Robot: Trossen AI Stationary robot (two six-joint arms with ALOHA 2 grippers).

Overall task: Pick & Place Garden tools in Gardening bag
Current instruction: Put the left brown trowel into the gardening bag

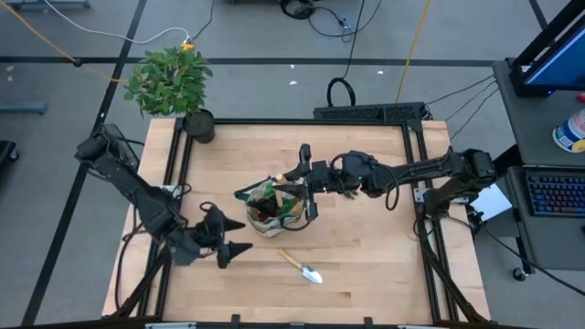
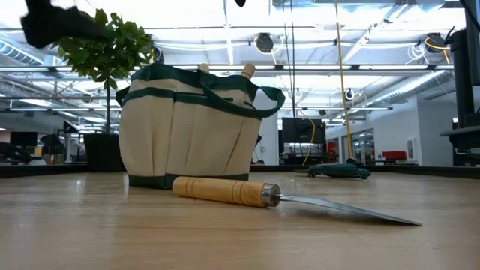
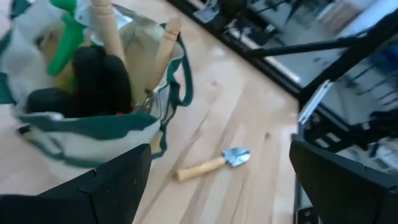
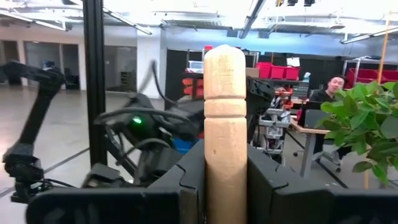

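One trowel (image 1: 302,266) remains on the tabletop (image 1: 366,274) beside the gardening bag (image 1: 274,212). Your right tool (image 4: 225,180), clamped on a wooden handle (image 4: 225,124), hovers over the bag; left tool (image 1: 230,239) fingers stand apart.

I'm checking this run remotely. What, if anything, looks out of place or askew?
One trowel lies flat on the table, apart from the bag, not yet packed. The bag stands upright with handles poking out. The right tool is shut on a wooden handle over the bag; the left tool hangs open beside it. Nothing is spilled.
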